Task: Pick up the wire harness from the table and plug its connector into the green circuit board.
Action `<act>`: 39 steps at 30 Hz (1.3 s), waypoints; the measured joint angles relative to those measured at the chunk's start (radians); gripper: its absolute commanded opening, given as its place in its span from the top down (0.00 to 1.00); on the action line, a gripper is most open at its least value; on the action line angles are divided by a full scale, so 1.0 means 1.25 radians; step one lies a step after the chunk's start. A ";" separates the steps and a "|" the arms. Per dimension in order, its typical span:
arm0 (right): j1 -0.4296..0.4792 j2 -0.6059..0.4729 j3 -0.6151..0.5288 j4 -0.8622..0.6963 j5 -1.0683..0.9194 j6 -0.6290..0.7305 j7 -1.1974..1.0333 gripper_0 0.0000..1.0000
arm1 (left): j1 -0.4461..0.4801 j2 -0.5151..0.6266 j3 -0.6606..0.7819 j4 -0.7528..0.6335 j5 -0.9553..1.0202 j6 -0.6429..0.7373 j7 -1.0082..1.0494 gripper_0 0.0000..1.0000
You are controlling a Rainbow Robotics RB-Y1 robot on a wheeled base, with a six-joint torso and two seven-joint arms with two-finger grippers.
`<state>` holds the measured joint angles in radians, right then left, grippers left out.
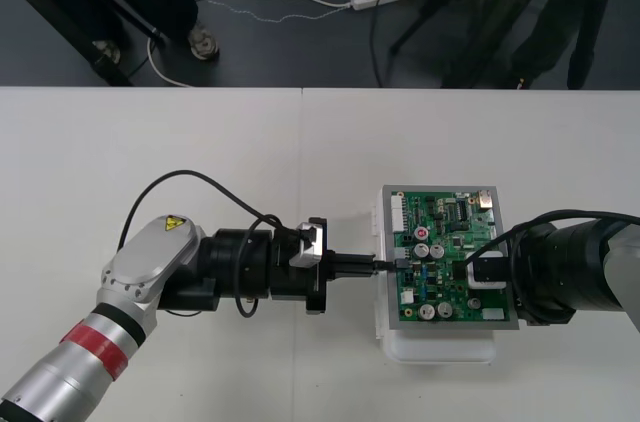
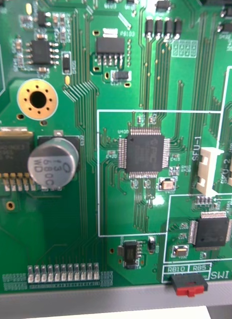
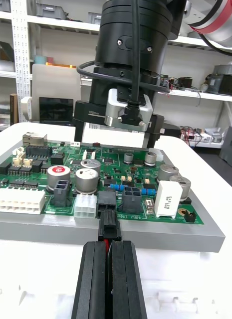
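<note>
The green circuit board (image 1: 450, 242) lies on its white base (image 1: 440, 350) at the table's right middle. My left gripper (image 1: 380, 265) reaches level to the board's left edge. In the left wrist view the left gripper (image 3: 109, 244) is shut, its black fingers (image 3: 93, 279) pressed on the harness's black plug (image 3: 109, 227), with red wire showing between them. The plug's tip meets a black socket (image 3: 107, 202) at the board's edge; I cannot tell how deep it sits. My right gripper (image 1: 482, 272) hangs low over the board's right part, also seen as the other gripper (image 3: 128, 107). The right wrist view looks closely at the board (image 2: 96, 149).
Capacitors (image 3: 86, 179) and a white header (image 3: 18, 202) stand close beside the socket. Bare table (image 1: 150, 142) spreads to the left and behind the board. The far table edge (image 1: 300, 89) borders dark floor with cables.
</note>
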<state>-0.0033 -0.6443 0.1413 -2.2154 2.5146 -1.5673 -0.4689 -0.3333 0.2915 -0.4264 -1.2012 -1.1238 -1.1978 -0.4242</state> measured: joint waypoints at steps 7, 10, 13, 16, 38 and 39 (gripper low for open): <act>0.000 0.000 0.000 0.000 0.000 0.000 0.000 0.00 | -0.002 0.000 -0.009 0.000 0.000 0.000 0.000 1.00; 0.000 0.000 0.000 0.000 0.000 0.000 0.000 0.00 | -0.002 0.000 -0.010 0.000 0.000 0.001 0.000 1.00; 0.000 0.000 0.000 0.000 0.001 0.000 0.000 0.00 | -0.002 0.000 -0.010 0.000 0.000 0.001 0.000 1.00; 0.000 0.000 0.000 0.000 0.001 0.000 0.000 0.00 | -0.002 0.000 -0.010 0.000 0.000 0.001 0.000 1.00; 0.000 0.000 0.000 0.000 0.001 0.000 0.000 0.00 | -0.002 -0.001 -0.011 0.000 0.005 0.010 0.000 1.00; 0.000 0.000 0.000 0.000 0.001 0.000 0.000 0.00 | -0.002 -0.001 -0.011 0.000 0.005 0.010 0.000 1.00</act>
<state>-0.0033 -0.6441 0.1413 -2.2154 2.5153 -1.5673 -0.4689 -0.3363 0.2904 -0.4397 -1.2011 -1.1173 -1.1853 -0.4241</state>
